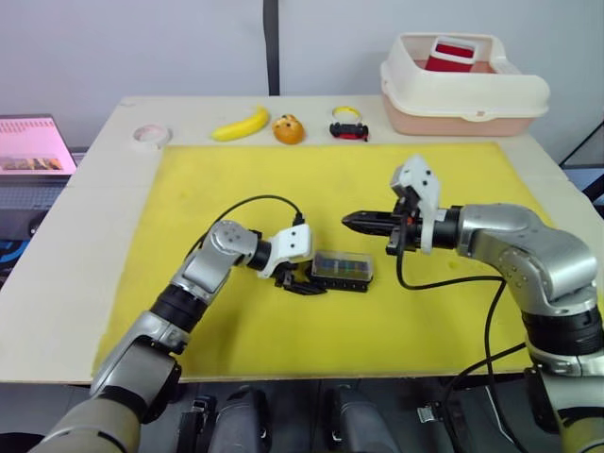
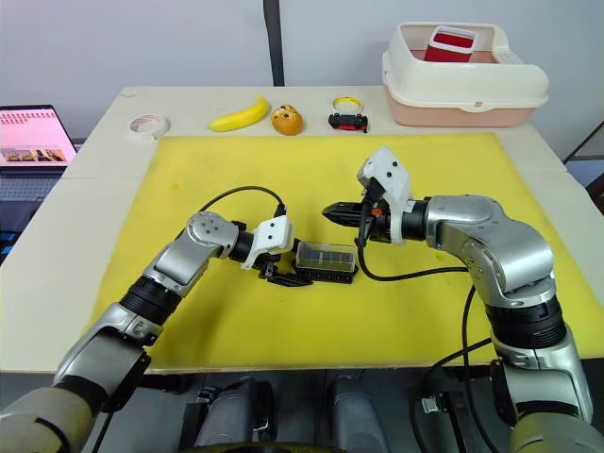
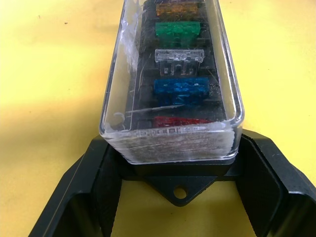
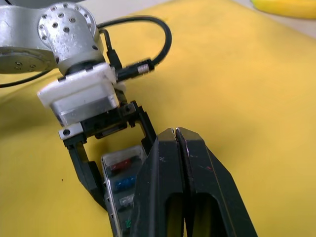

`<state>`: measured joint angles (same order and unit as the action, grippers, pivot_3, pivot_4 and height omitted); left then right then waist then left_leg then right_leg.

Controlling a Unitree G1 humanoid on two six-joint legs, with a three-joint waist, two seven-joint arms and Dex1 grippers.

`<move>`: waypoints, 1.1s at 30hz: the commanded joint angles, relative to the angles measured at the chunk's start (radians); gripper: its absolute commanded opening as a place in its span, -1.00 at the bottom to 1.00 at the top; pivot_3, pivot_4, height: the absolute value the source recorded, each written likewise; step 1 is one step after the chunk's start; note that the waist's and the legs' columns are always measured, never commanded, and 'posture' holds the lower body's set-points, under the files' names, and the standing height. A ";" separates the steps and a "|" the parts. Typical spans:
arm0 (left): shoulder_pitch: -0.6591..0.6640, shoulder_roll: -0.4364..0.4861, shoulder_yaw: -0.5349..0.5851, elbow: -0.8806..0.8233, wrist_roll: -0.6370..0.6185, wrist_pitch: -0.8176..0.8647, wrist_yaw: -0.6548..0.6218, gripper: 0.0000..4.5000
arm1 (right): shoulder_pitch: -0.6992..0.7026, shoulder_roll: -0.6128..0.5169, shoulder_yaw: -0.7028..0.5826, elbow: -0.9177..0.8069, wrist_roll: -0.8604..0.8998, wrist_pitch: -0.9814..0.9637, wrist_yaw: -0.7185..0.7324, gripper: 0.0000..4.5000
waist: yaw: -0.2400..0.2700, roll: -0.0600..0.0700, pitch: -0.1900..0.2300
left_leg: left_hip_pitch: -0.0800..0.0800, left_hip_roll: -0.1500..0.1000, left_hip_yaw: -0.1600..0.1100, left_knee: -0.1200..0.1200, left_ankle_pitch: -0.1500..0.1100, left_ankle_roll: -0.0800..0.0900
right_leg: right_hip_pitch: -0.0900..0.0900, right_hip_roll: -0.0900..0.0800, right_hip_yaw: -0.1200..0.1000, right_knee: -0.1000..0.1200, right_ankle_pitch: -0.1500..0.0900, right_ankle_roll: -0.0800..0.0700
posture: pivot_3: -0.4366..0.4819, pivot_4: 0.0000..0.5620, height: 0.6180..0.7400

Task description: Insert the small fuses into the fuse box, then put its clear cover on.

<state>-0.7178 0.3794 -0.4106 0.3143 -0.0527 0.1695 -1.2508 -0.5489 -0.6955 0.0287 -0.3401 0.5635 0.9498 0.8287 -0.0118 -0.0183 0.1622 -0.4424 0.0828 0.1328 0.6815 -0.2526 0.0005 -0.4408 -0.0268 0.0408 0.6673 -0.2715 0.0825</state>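
Note:
The fuse box (image 1: pixel 342 269) lies on the yellow mat (image 1: pixel 236 189), a black block with the clear cover (image 3: pixel 173 64) sitting over it. Through the cover I see small fuses in a row: amber, green (image 3: pixel 177 29), clear, blue (image 3: pixel 180 91) and red. My left gripper (image 1: pixel 304 283) is closed at mat level, its two fingers (image 3: pixel 101 182) holding the box's left end. A little above and to the right of the box hovers my right gripper (image 1: pixel 351 222), shut with nothing in it and pointing left.
A large cream bin (image 1: pixel 462 94) holding a red container stands at the back right. Along the table's back edge lie a tape roll (image 1: pixel 150 136), a banana (image 1: pixel 241 124), an orange toy (image 1: pixel 288 128) and a small black-and-red item (image 1: pixel 349 127). A laptop (image 1: pixel 33 146) sits at far left.

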 commanded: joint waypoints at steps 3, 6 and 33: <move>0.004 0.009 -0.011 -0.005 0.009 0.014 -0.017 0.39 | 0.186 -0.027 0.248 -0.010 -0.140 -0.056 -0.010 -0.98 | -0.004 0.004 -0.003 | 0.000 0.000 0.000 0.000 0.000 0.000 | 0.001 0.000 0.000 0.000 0.000 0.000 | -0.05 -0.47 0.98; 0.007 0.013 -0.007 -0.010 0.010 0.019 -0.019 0.39 | 0.173 -0.039 0.250 -0.021 -0.143 -0.052 0.002 -0.98 | -0.004 -0.001 -0.009 | 0.009 0.000 -0.002 -0.001 -0.002 0.004 | 0.009 0.002 0.001 -0.001 -0.001 0.000 | -0.05 -0.47 0.98; 0.023 -0.005 -0.005 -0.017 0.018 0.044 0.006 0.39 | 0.213 -0.062 0.375 -0.068 -0.232 -0.005 0.013 -0.98 | -0.003 -0.007 -0.028 | 0.017 0.000 -0.001 -0.004 -0.005 0.008 | 0.014 0.001 0.002 -0.003 -0.004 -0.005 | -0.05 -0.47 0.98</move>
<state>-0.6927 0.3759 -0.4194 0.3157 -0.0262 0.2106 -1.2388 -0.4167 -0.7357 0.2568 -0.4754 0.3567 0.8461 0.8212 -0.0152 -0.0254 0.1346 -0.4252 0.0831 0.1319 0.6772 -0.2576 0.0086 -0.4265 -0.0255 0.0427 0.6643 -0.2760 0.0770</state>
